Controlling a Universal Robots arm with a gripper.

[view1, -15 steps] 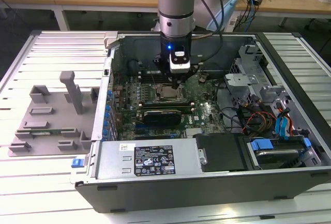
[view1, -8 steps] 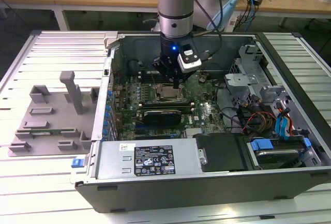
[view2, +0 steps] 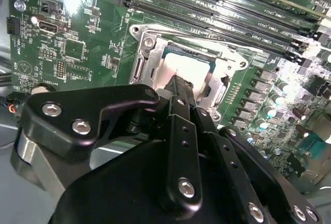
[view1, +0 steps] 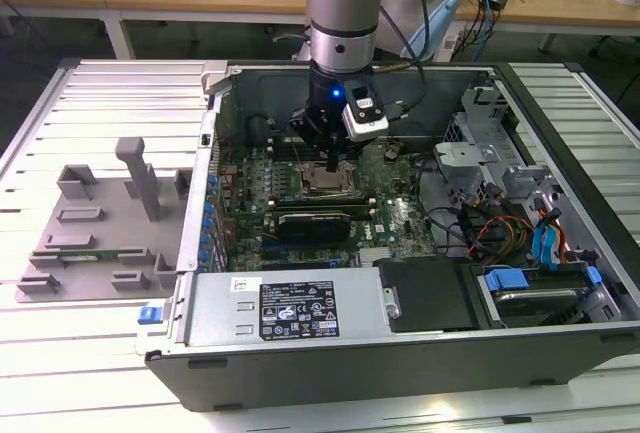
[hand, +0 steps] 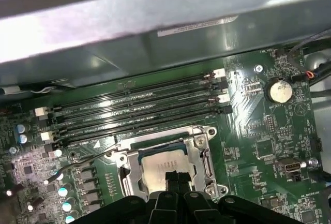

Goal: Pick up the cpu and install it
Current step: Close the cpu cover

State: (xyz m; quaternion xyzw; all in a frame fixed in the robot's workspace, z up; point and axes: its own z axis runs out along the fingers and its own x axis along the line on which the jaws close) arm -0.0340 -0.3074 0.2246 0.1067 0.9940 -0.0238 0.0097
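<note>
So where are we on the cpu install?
Done: the cpu lies flat inside the socket frame on the motherboard. In hand: the claw sits shut right over its top plate; contact unclear. Left: claw not yet clear, and I can't tell whether the frame is latched.

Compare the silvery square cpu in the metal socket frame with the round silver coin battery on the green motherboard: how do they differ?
The silvery square cpu has straight edges and corners; the round silver coin battery is a disc. The cpu looks larger than the battery. The cpu sits inside the metal socket frame, under the gripper; the battery lies apart with nothing over it. Both show pale metal tops on the green motherboard.
</note>
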